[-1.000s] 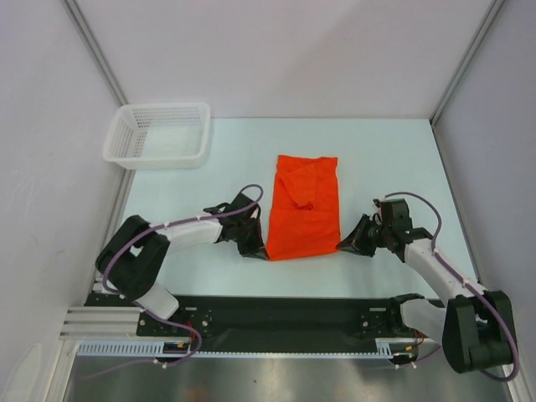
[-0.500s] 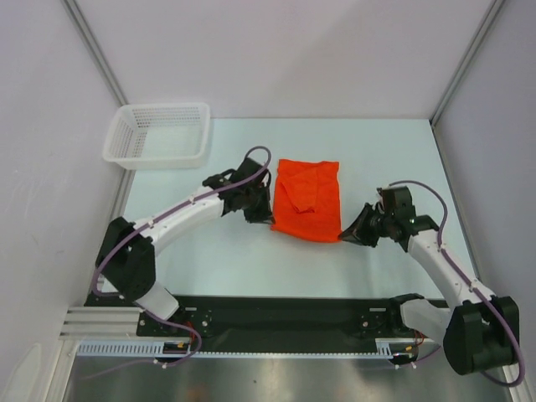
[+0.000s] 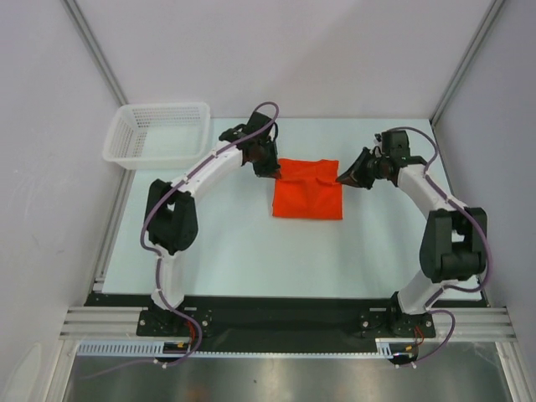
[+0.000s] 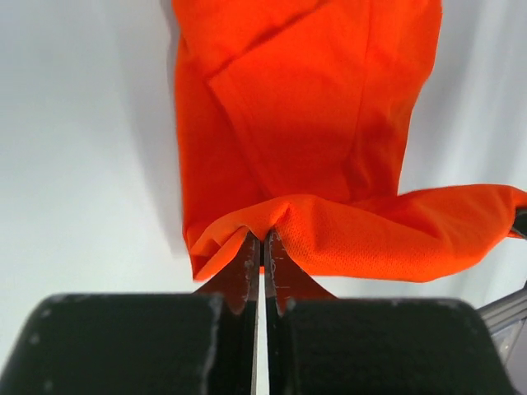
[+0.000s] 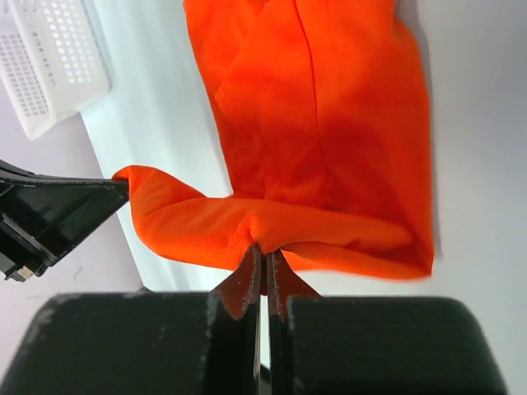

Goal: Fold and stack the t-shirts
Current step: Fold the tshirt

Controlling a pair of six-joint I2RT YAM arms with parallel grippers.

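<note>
Item: orange-red t-shirt (image 3: 306, 199), centre of frame, lying on pale table (image 3: 234, 243). Doubled into compact rectangle; long axis left to right; gripped edge toward top of frame. At its upper-left corner: left gripper (image 3: 275, 172), jaws fully closed, pinching cloth. At its upper-right corner: right gripper (image 3: 342, 178), jaws fully closed, likewise pinching cloth. Upper left of frame: white mesh basket (image 3: 157, 134), well apart from t-shirt.
</note>
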